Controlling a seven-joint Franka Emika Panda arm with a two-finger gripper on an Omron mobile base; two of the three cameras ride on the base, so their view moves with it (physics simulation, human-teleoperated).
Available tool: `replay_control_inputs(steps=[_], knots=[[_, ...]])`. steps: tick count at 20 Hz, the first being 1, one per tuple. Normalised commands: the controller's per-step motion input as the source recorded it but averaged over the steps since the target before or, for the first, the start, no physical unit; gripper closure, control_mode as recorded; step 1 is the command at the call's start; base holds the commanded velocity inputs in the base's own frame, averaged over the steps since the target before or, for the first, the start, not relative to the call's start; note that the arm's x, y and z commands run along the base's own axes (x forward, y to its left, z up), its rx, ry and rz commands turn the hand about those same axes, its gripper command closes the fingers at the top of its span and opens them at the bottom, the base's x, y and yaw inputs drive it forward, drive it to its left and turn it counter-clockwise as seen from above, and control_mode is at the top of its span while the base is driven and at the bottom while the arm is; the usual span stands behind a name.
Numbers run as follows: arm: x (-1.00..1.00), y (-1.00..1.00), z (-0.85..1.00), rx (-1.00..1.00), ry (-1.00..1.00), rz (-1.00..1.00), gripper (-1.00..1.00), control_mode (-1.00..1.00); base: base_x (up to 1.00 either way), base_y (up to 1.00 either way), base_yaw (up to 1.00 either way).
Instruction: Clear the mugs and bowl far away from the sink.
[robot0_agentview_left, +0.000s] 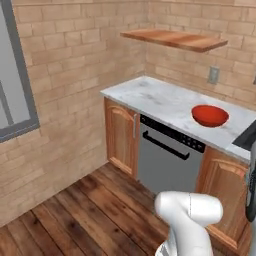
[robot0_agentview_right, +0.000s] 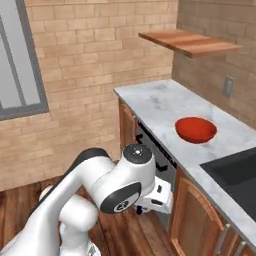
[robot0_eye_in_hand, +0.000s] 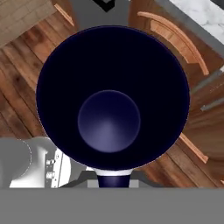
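gripper (robot0_eye_in_hand: 113, 181) fingertips are being hidden behind the mug (robot0_eye_in_hand: 113, 98); the narrowly parted jaws are gripping it, its dark blue inside facing the camera. farther off, the red bowl (robot0_agentview_right: 196, 129) is sitting on the counter (robot0_agentview_right: 155, 102), near the sink (robot0_agentview_right: 236, 176), which is cut off.

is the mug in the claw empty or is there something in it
Empty. The hand view looks straight into the mug: its dark blue inside is bare down to the round bottom, nothing lying in it.
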Motion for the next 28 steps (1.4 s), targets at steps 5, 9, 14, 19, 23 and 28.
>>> replay_control_inputs(steps=[5,9,14,19,23,28], knots=[[0.0,0.0,0.0,0.0,0.0,0.0,1.0,1.0,-0.07,0.71,0.83],[0.0,0.0,0.0,0.0,0.0,0.0,1.0,1.0,-0.07,0.85,0.8],[0.0,0.0,0.0,0.0,0.0,0.0,1.0,1.0,-0.05,0.83,0.78],[0.0,0.0,0.0,0.0,0.0,0.0,1.0,1.0,-0.03,0.78,0.79],[0.0,0.0,0.0,0.0,0.0,0.0,1.0,1.0,0.0,0.66,0.81],[0.0,0.0,0.0,0.0,0.0,0.0,1.0,1.0,0.0,0.72,0.81]])
